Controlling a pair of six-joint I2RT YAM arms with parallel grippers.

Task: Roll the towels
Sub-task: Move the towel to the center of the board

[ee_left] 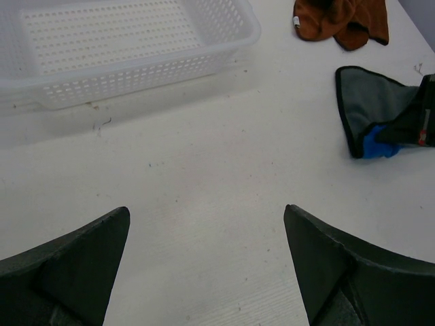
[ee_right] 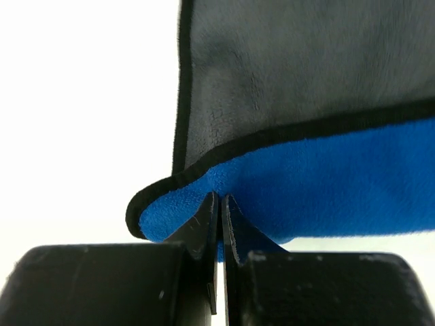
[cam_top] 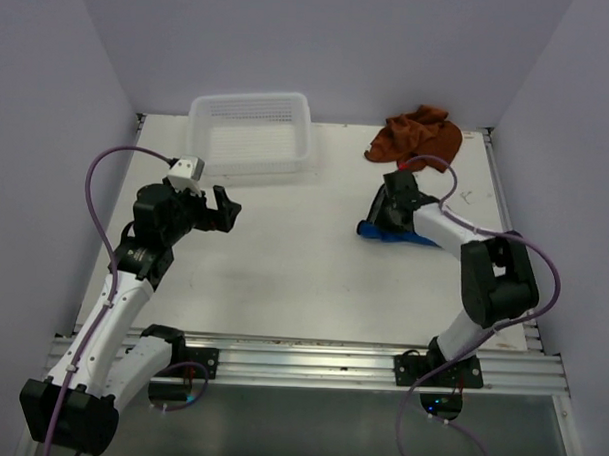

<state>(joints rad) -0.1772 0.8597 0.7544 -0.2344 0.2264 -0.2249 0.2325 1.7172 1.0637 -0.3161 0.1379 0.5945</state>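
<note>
Hem of blue towel (ee_right: 326, 183) in right gripper (ee_right: 219, 202), open table (cam_top: 283, 257) alongside.

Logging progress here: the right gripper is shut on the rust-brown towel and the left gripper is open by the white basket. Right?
Not quite. The right gripper is shut on the blue towel; the rust-brown towel lies apart, farther back. The right wrist view shows it. The left gripper is indeed open by the white basket.

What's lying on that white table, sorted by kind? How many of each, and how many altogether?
Towels: 2 (rust-brown towel, blue towel)
Baskets: 1 (white basket)
Total: 3
</note>
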